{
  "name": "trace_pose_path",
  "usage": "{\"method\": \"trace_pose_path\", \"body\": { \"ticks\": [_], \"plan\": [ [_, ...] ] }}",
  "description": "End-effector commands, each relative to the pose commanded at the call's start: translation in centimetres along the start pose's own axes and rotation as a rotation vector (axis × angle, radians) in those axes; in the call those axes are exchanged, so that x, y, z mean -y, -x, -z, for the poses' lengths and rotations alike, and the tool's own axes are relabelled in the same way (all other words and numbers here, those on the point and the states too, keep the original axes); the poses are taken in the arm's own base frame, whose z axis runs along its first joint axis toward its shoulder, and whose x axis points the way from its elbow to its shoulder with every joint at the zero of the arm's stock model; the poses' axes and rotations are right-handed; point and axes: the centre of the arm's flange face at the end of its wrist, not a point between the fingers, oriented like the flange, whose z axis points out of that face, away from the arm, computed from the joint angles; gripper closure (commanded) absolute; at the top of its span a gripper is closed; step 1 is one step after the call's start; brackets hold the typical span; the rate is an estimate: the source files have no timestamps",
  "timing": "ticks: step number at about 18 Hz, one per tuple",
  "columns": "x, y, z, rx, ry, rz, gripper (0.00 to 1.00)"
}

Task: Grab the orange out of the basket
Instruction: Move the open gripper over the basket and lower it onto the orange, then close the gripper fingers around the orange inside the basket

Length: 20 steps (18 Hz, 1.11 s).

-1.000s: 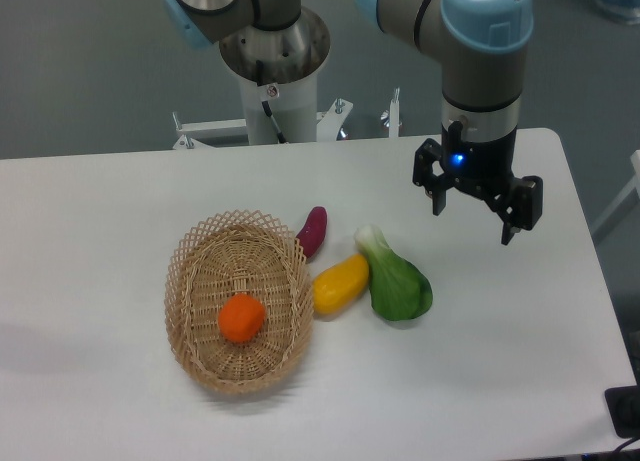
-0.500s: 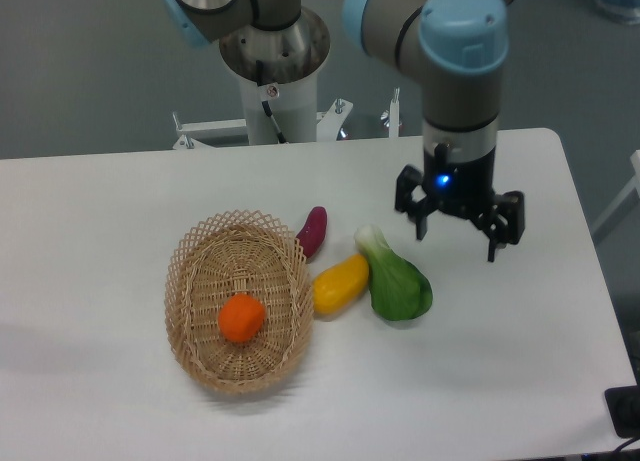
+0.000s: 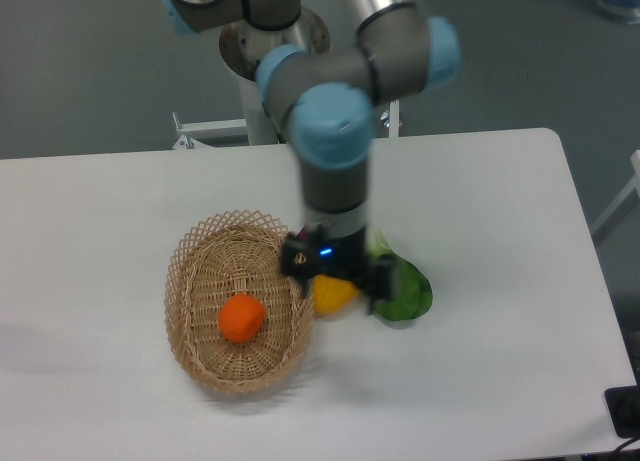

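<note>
The orange (image 3: pixel 241 318) is round and bright, and lies in the middle of the oval tan wicker basket (image 3: pixel 200 271) on the white table. My gripper (image 3: pixel 334 289) hangs open and empty just right of the basket's right rim, over the yellow fruit (image 3: pixel 333 294). It is motion-blurred. The orange is to the gripper's left, apart from it.
A green leafy vegetable (image 3: pixel 405 291) lies right of the yellow fruit, partly behind the gripper. The purple vegetable seen before is hidden behind the arm. The arm's base column (image 3: pixel 272 41) stands at the back of the table (image 3: pixel 500 381).
The gripper has swept fast to the left, from over the right side of the table to just beside the basket's right rim. The fruits and basket have not moved.
</note>
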Motion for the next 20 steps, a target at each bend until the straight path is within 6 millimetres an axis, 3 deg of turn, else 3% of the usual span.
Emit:
{"method": "trace_pose_path", "body": {
  "ticks": [1,4,18,20],
  "plan": [
    [-0.2,-1.4,-1.7,-0.018,0.020,-0.017,0.00],
    [0.6,-3.3,-3.5,-0.035,0.023,-0.050,0.00],
    [0.3,-3.6,-6.9,-0.069,0.059,-0.089,0.00],
    [0.3,-3.6,-6.5,-0.069,0.053,-0.091,0.00]
  ]
}}
